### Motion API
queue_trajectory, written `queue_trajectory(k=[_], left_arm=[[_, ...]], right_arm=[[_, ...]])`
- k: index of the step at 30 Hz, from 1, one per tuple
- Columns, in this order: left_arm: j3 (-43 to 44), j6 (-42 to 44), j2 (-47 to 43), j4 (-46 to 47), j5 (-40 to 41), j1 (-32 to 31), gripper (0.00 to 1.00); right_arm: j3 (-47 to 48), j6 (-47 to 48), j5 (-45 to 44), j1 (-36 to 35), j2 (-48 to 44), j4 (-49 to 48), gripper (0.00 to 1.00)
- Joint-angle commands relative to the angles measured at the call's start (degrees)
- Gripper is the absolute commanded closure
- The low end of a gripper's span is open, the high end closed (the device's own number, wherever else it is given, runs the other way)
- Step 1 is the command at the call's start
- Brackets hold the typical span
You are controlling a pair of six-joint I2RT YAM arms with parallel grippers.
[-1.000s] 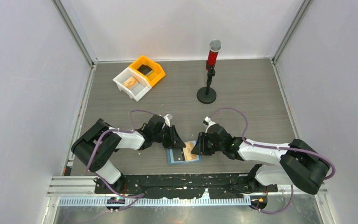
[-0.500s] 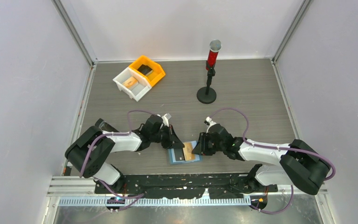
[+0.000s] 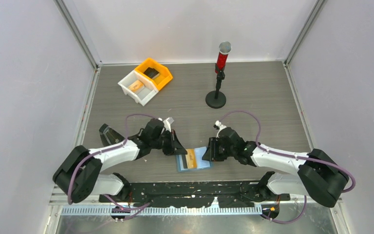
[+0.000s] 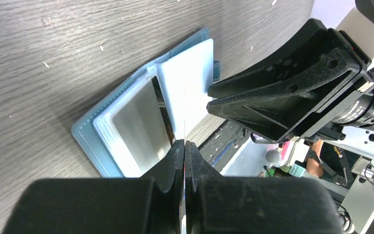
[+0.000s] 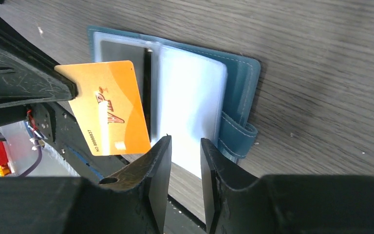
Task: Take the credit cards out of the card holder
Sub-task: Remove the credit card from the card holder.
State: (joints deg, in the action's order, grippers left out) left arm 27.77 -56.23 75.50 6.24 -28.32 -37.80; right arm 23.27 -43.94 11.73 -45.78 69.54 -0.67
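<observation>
With the left fingers point(image 4: 174, 158) clamped on the orange card point(image 5: 104, 107), draw it straight clear of the holder point(image 5: 241, 80) while the right fingers point(image 5: 158, 168), narrowly parted, stay over its right page.

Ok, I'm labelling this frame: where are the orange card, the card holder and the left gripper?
orange card point(image 5: 108, 108), right wrist view, middle of its printed face.
card holder point(image 5: 190, 97), right wrist view, its clear inner sleeve.
left gripper point(image 4: 184, 146), left wrist view, between its shut fingertips.

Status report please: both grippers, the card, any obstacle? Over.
Left gripper shut on orange card, card above card holder. Right gripper open, over its right page. No obstacle seen.
</observation>
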Motion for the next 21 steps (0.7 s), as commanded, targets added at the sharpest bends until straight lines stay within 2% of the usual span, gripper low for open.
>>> queue_trajectory(k=[1,9,16,19,21], left_arm=[[3.02,3.80,-5.51,-6.76,-0.91,0.56,1.00],[6.92,9.01,-11.74,-15.21,-5.21,0.55,1.00],[7.13,9.39,-14.38,-12.38,-13.31,0.56,1.00],[8.36,10.92,-13.56,-12.97,-16.64,0.56,1.00],[8.73,11.22,-12.96,-12.89,-18.24,0.54,1.00]], right_arm=[[5.33,5.13,2.23,0.65,-3.90,3.44,0.63],[10.46,11.77,12.14,3.12,-6.74,4.08,0.57],[11.93,15.09,22.64,4.50,-7.78,2.44,0.48],[11.74,16.59,29.85,5.24,-7.81,1.09,0.40],[11.76,17.14,33.74,5.86,-7.43,-0.52,0.40]])
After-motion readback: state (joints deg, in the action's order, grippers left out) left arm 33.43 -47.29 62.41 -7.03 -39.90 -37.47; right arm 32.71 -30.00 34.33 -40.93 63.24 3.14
